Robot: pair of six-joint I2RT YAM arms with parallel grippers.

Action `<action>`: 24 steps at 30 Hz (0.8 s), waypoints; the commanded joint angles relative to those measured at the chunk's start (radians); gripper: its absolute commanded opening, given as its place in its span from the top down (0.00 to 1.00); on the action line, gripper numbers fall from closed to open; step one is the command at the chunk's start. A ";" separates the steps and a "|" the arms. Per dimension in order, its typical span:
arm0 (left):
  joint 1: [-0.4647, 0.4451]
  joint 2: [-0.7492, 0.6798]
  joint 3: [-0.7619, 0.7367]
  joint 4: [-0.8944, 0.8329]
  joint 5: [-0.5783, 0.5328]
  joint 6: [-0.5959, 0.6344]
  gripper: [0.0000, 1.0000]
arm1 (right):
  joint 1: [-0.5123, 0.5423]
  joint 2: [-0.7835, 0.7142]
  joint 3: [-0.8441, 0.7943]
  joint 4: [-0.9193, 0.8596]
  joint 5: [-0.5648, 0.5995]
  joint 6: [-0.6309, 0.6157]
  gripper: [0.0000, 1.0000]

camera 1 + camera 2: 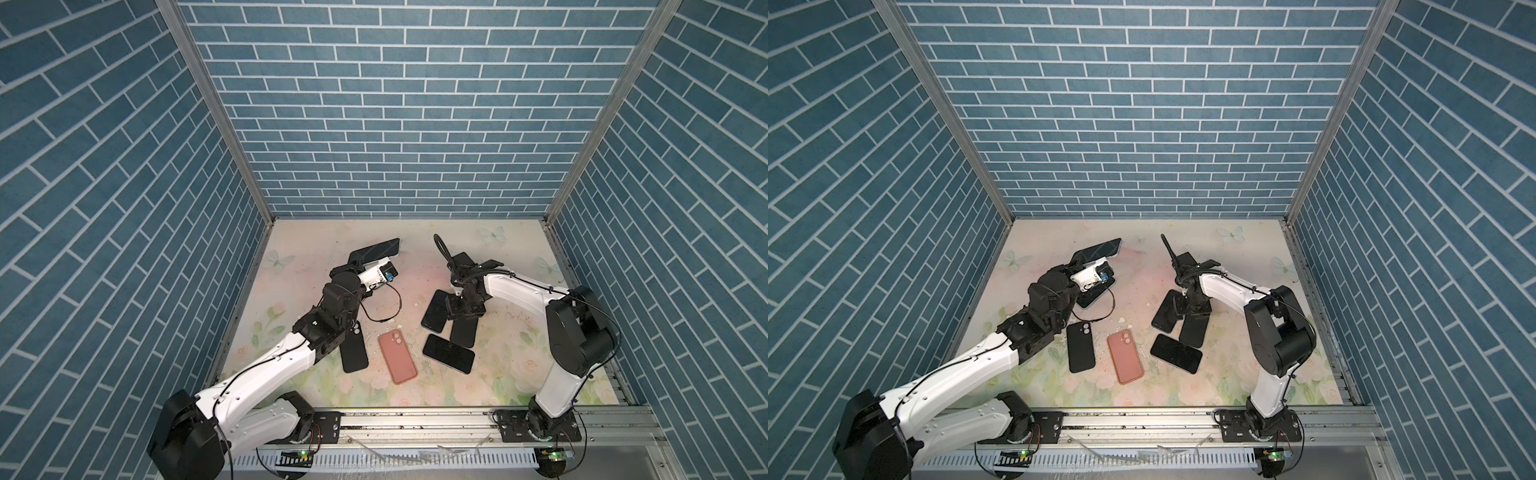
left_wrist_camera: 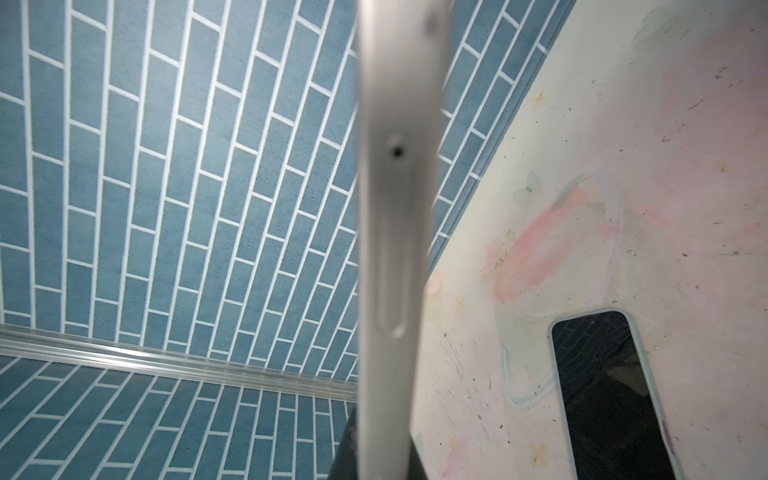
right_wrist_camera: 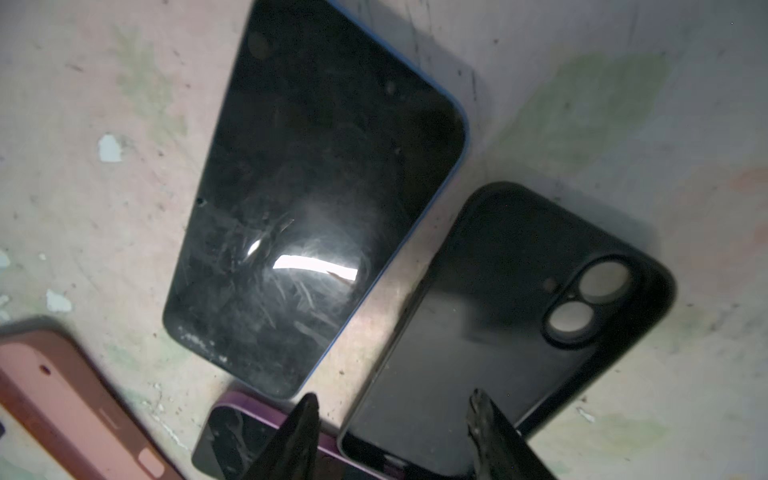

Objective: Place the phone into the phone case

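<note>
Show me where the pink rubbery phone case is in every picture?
Both top views: the pink rubbery phone case lies low in the middle.
Left wrist: not in it.
Right wrist: cut off at the picture's edge.
Landmark: the dark-screened phone lying beside it.

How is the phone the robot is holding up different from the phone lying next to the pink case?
The held phone is raised and tilted, pinched in the left tool; the lying phone rests flat on the table, untouched. The held phone's edge looks silvery in the left wrist view; the lying phone's edge looks purple in the right wrist view. Both have dark screens facing up.
</note>
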 commanded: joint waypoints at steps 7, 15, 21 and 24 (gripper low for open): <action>0.003 -0.046 -0.016 0.093 0.028 -0.049 1.00 | 0.002 0.072 -0.008 0.023 0.080 0.064 0.67; 0.003 -0.040 -0.034 0.077 0.058 -0.072 1.00 | 0.000 0.130 0.018 0.013 0.153 0.022 0.78; 0.003 -0.045 -0.037 0.075 0.054 -0.076 1.00 | -0.025 0.130 0.092 -0.026 0.214 -0.064 1.00; 0.003 -0.050 -0.039 0.082 0.040 -0.089 1.00 | -0.029 0.111 0.163 -0.079 0.277 -0.141 1.00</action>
